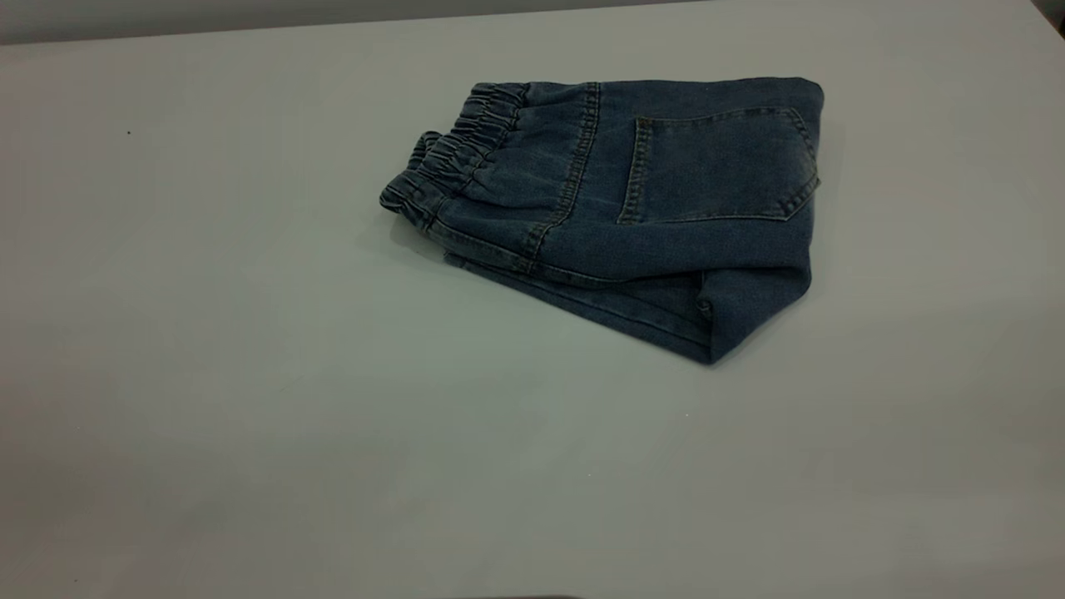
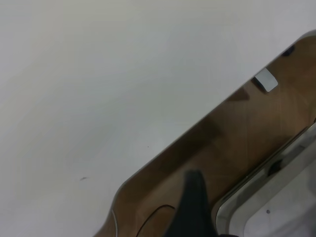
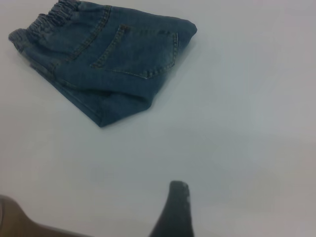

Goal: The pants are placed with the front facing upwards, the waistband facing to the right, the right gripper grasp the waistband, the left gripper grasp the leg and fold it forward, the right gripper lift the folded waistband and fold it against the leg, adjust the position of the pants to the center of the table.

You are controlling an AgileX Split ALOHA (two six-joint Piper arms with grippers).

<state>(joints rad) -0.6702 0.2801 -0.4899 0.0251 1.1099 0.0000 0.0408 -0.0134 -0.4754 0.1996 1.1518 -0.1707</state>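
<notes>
The table [image 1: 250, 374] is white and bare on its left half. In the left wrist view, the left gripper [image 2: 193, 207] hangs over the table's corner edge; only one dark finger shows, so I cannot tell if the claw is spread or pressed together. The pants [image 1: 632, 216] lie folded at about 1 o'clock from the table's middle, the waistband [image 1: 458, 150] at their 9 o'clock side, the patch pocket [image 1: 720, 166] on top. The right gripper [image 3: 173, 210] is well apart from the pants, also showing one finger; its state I cannot tell.

Bare robot test bench, likely a lab
Plain white bench [image 1: 250, 416] over a brown wood-look floor [image 2: 237, 143]; no furnishings visible.
</notes>
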